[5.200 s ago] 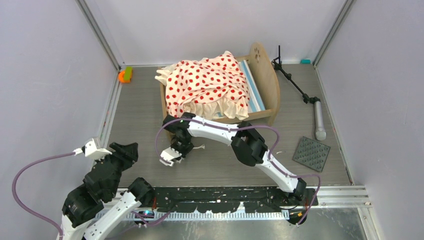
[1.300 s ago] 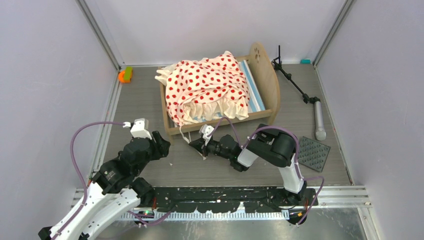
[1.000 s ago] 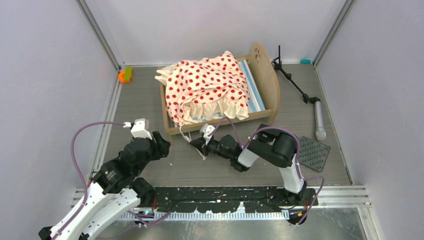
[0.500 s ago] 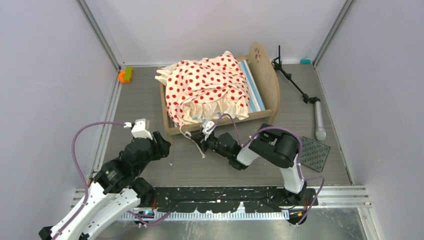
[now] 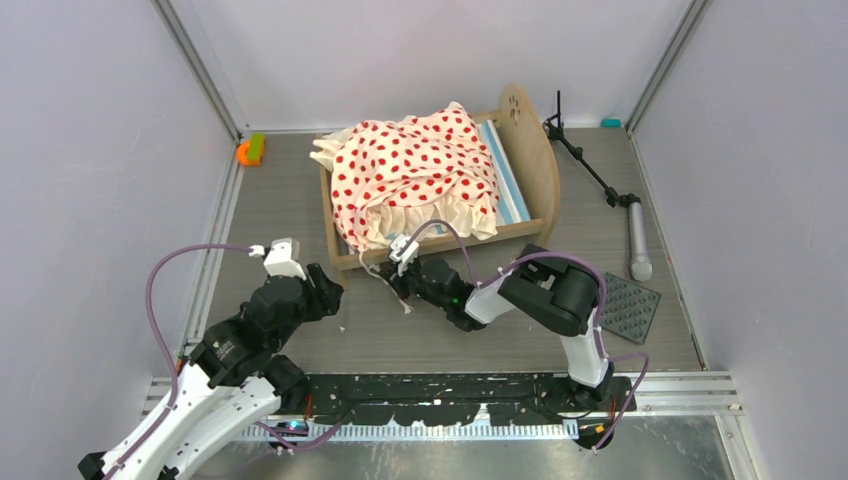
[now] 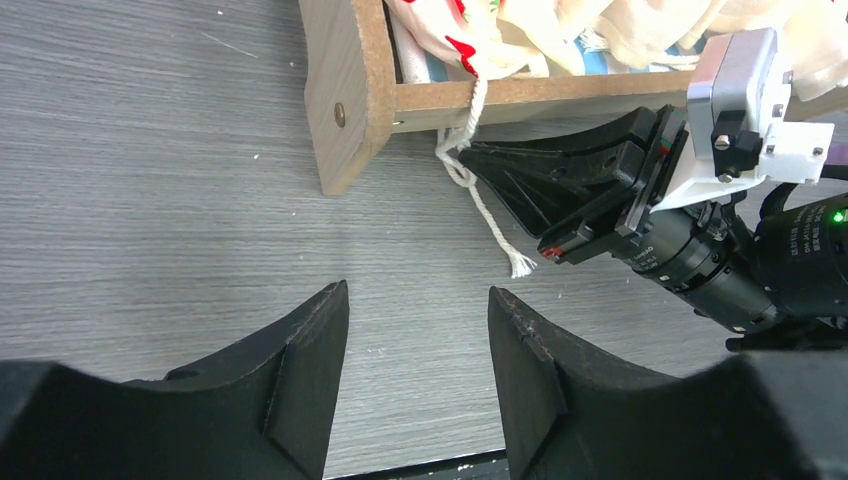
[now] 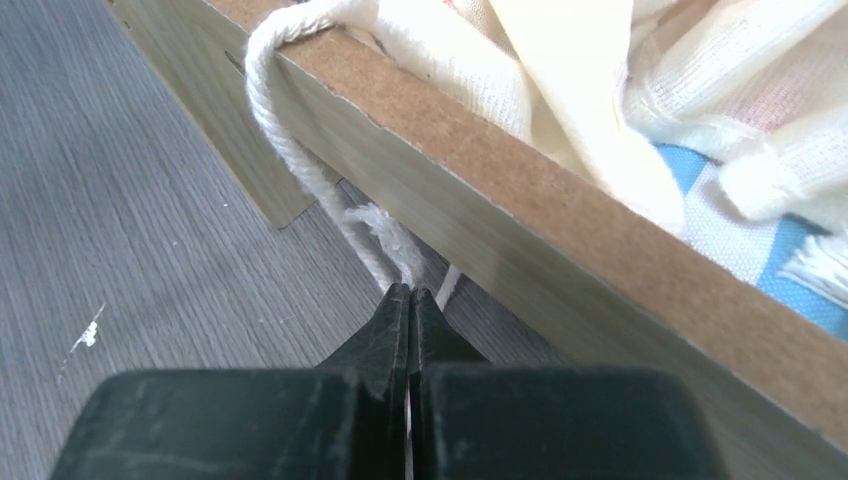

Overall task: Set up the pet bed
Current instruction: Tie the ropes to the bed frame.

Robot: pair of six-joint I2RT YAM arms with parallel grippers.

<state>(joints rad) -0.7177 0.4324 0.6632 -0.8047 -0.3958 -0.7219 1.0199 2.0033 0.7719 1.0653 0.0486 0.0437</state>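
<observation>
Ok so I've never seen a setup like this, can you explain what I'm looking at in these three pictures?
These are two black-and-white robot arms bolted to a grey wood-grain table. One picture looks down from above; the other two come from a camera on each wrist, showing that arm's own pincer, the tool. On the table stands a small light-wood pet bed frame with a blue-white striped mattress and bunched cream red-polka-dot bedding. Around it lie a black tripod stand, a dark studded square mat and a small orange-and-green toy. The right tool is shut on a white twisted cord hanging over the bed's near rail. The left tool is open and empty, above bare table near the bed's corner.
</observation>
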